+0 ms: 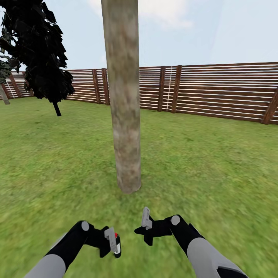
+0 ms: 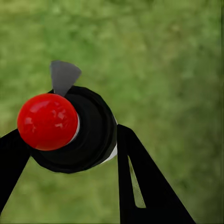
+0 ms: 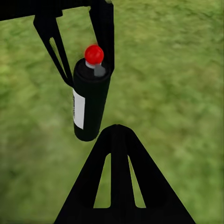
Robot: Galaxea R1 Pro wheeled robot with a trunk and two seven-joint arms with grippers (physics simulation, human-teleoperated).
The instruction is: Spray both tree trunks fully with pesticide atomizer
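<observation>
Head view: tree trunk (image 1: 124,96) dead centre on the grass (image 1: 216,162), left gripper (image 1: 112,241) lower left pinching the atomizer (image 1: 117,244), staged for spraying. Left wrist: fingers (image 2: 140,182) clamp the black can, red cap (image 2: 47,122) centre left. Right wrist: right gripper (image 3: 119,135) bottom centre, fingers look pressed together, empty, clear of the can.

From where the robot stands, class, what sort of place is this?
Probably a fenced garden: a grass lawn, a brown slatted wooden fence behind it, and a thick tree trunk straight ahead.
</observation>
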